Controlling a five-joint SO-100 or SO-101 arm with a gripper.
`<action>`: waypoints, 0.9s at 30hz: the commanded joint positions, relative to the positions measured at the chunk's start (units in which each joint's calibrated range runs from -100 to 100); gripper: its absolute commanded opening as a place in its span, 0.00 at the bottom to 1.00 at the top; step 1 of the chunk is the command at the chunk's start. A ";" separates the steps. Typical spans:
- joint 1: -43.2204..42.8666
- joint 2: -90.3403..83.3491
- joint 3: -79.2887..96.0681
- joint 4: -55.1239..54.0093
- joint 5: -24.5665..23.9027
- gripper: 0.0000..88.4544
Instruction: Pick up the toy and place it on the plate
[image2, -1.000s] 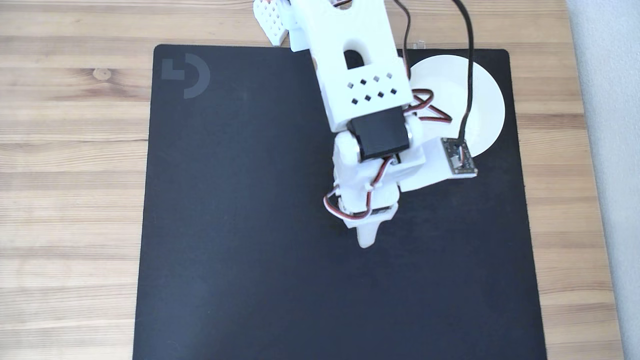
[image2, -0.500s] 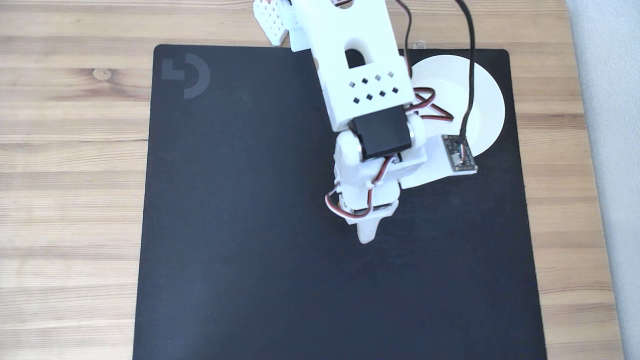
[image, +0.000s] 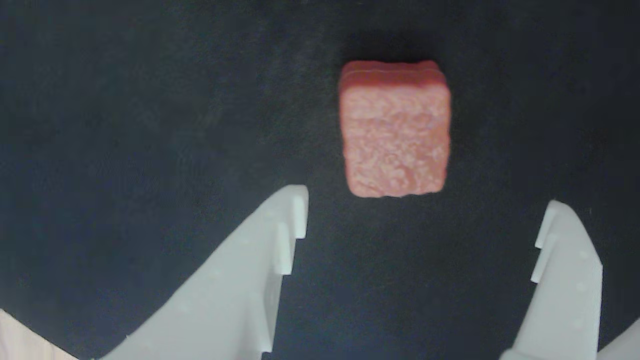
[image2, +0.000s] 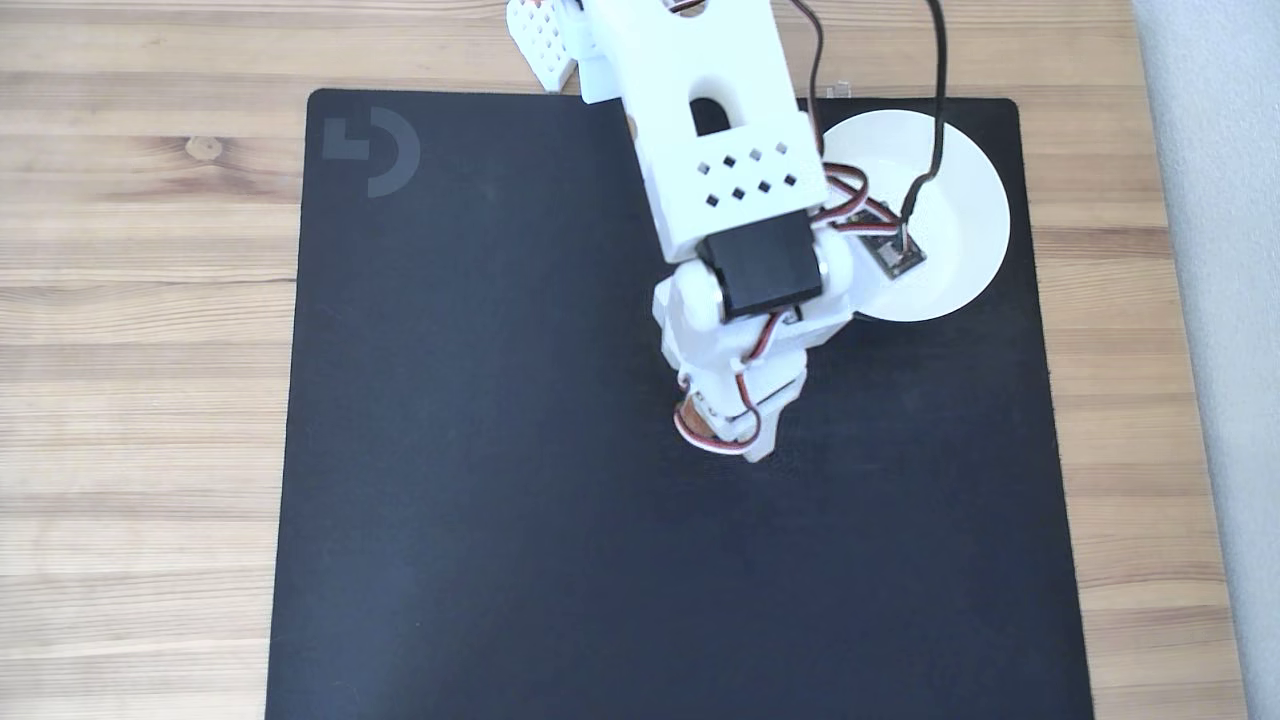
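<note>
Hovering over the toy, jaws wide

Wrist view: gripper (image: 422, 215) spread open, both white fingers at bottom of frame. Toy (image: 395, 130) flat on black mat (image: 125, 125), upper centre, untouched. Fixed view: plate (image2: 960, 200) upper right on mat, arm partly over it.

- Soft, even daylight across the fixed view; the wooden bench (image2: 150, 300) reads bright and the plate (image2: 965, 250) is nearly washed out.
- Wrist view dimmer and slightly soft; the toy (image: 395, 130) casts a faint shadow toward 12 o'clock on the black mat (image: 125, 125).

Bare mat (image: 150, 125) surrounds toy (image: 395, 130), fingers (image: 295, 220) apart.
</note>
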 joint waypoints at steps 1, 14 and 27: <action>0.68 -0.10 -2.25 0.70 1.26 0.36; 0.77 0.15 -2.25 0.45 0.79 0.36; 0.77 10.65 -2.61 -3.02 0.79 0.36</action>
